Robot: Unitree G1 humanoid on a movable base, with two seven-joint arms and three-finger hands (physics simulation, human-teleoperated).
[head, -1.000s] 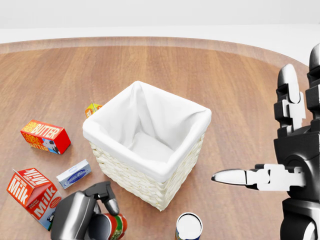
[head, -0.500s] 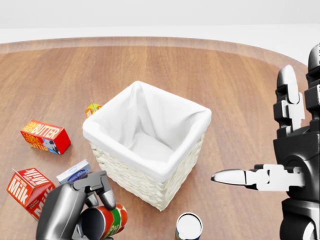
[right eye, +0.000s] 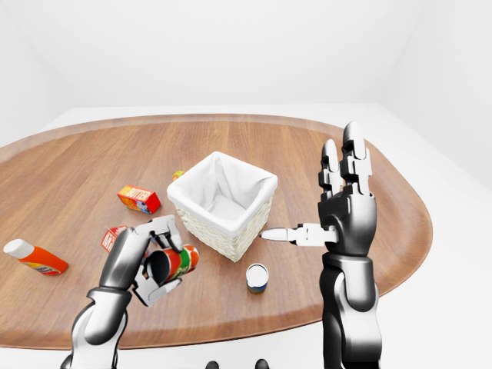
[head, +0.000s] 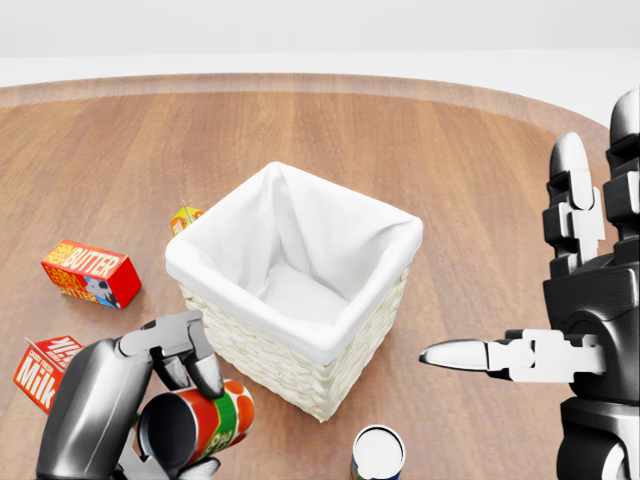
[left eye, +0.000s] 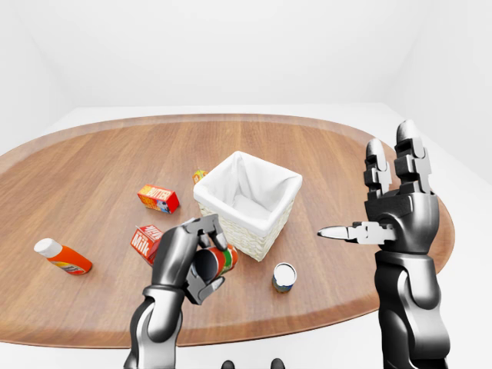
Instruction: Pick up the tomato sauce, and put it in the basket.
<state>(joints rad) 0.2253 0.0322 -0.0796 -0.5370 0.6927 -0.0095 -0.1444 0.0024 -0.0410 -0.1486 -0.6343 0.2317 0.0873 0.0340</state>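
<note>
Lifted since a second ago, your left hand [head: 150, 400] now grips the tomato sauce [head: 205, 425], seemingly off the bench [left eye: 92, 177], beside the basket [head: 300, 340]. Your right hand [head: 585, 300] hovers spread wide, holding nothing.

The tomato sauce, a red cylindrical can [head: 205, 425] with a green and white label band, is tipped on its side with its dark round end toward the left of the head view. It is raised off the oval wooden table [left eye: 92, 161] and clasped by the fingers of the left hand [head: 120, 400]. It sits just beside the lower left corner of the basket [head: 300, 290], a square pale wicker basket with a white cloth liner folded over its rim. The basket stands upright near the middle of the table, its liner showing nothing inside.
</note>
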